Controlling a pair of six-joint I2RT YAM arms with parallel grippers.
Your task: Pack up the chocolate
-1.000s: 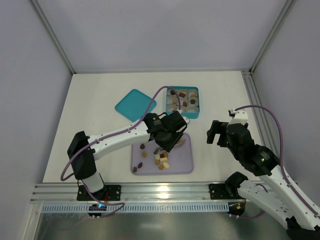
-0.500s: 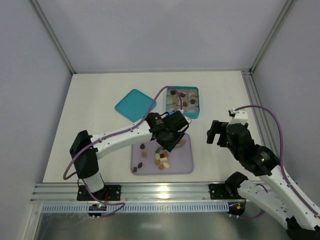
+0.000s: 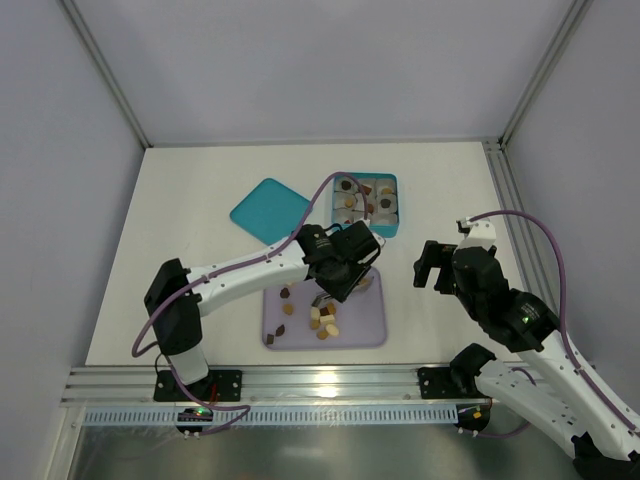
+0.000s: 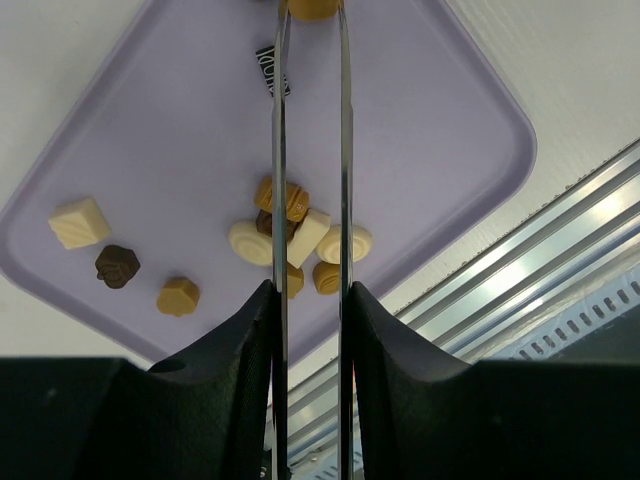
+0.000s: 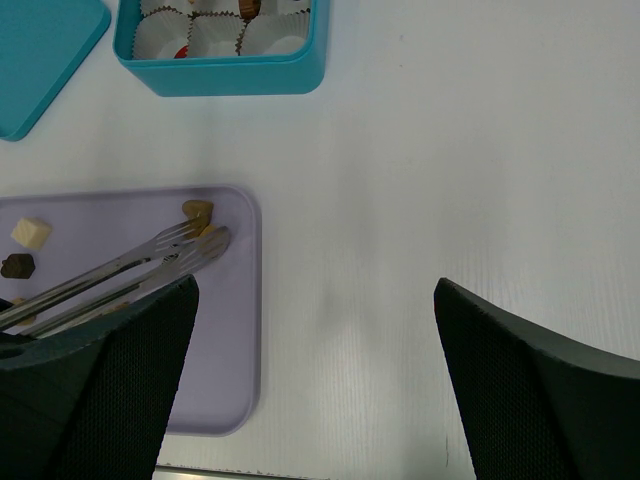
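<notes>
My left gripper [image 4: 310,290] is shut on a pair of metal tongs [image 4: 310,150] that reach over the purple tray [image 4: 430,120]. A tan piece of chocolate [image 4: 312,8] sits between the tong tips, at the tray's far right corner [image 5: 197,211]. I cannot tell whether it is lifted off the tray. More chocolate [image 4: 295,235] lies loose on the tray [image 3: 322,318]: cream, tan and dark brown pieces. My right gripper [image 5: 315,300] is open and holds nothing, over bare table to the right of the tray [image 3: 432,265].
A teal box [image 3: 365,203] with white paper cups, some holding chocolate, stands beyond the tray. Its teal lid [image 3: 270,209] lies to the left of it. An aluminium rail [image 3: 320,380] runs along the near table edge.
My left gripper and the tongs have shifted slightly towards the teal box, and the tongs have closed a little. The right arm has not moved.
</notes>
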